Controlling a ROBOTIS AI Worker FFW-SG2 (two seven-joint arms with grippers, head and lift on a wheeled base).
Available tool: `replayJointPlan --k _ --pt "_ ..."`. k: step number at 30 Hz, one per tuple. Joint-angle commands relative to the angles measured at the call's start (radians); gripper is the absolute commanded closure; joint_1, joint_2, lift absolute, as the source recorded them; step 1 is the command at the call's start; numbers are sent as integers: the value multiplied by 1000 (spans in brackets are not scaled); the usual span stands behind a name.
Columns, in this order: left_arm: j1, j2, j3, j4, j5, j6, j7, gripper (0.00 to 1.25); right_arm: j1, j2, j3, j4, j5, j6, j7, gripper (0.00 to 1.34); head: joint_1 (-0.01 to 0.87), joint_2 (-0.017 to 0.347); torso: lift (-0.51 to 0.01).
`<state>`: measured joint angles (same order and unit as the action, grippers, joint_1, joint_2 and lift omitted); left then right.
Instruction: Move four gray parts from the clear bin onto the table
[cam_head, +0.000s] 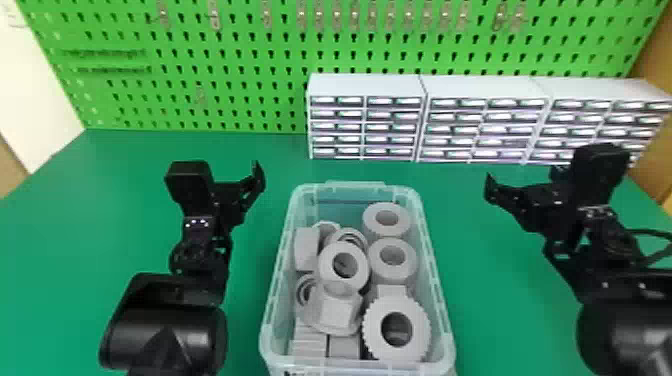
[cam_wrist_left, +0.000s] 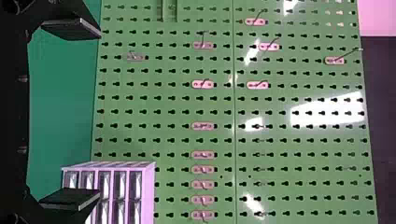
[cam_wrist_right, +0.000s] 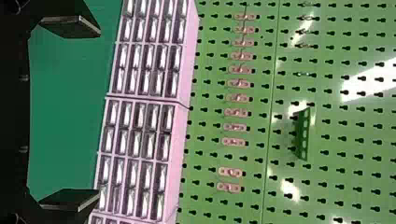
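1. The clear bin (cam_head: 432, 270) is standing on the green table (cam_head: 100, 200), between the two grippers, and is containing the gray parts (cam_head: 340, 310).
2. Inside the bin, the parts are lying in a mixed pile. A toothed ring (cam_head: 370, 330) is occupying the front right corner and is facing its bore toward the head camera. Two thick rings (cam_head: 387, 231) are sitting one behind the other along the right wall. A tilted ring (cam_head: 327, 265) is resting on other parts near the middle, and a block-like part (cam_head: 306, 247) is sitting by the left wall.
3. The left gripper (cam_head: 257, 179) is hovering to the left of the bin, apart from it. In the left wrist view, the jaws of the left gripper (cam_wrist_left: 99, 113) are standing wide open.
4. The right gripper (cam_head: 490, 187) is hovering to the right of the bin, apart from it. In the right wrist view, the jaws of the right gripper (cam_wrist_right: 99, 112) are likewise standing wide open.
5. White drawer cabinets (cam_head: 365, 85) are lining the rear of the table, and a green pegboard (cam_head: 250, 60) is rising behind them, bearing a row of hooks (cam_head: 501, 15).
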<state>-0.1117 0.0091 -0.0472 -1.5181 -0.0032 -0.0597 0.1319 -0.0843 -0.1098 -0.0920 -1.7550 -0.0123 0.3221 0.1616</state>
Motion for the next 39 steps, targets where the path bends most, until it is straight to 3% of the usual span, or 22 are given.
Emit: replayJointPlan --k 1,17,22,30,39 --pt "1 0 0 1 5 0 0 94 -2 -2 0 0 0 2 -1 93 693 72 -52" --pt "6 0 6 3 8 0 -6 94 -14 -16 14 -11 -9 49 1 93 693 72 -52" --pt "6 0 6 3 8 0 -6 94 -40 -33 28 -49 -25 153 1 93 693 72 -52" --pt "6 0 4 4 8 0 -6 94 -117 -96 78 -112 -106 377 1 93 693 72 -52" --pt "4 -1 1 6 8 0 -6 96 -193 -93 87 -182 -144 571 1 93 693 72 -52"
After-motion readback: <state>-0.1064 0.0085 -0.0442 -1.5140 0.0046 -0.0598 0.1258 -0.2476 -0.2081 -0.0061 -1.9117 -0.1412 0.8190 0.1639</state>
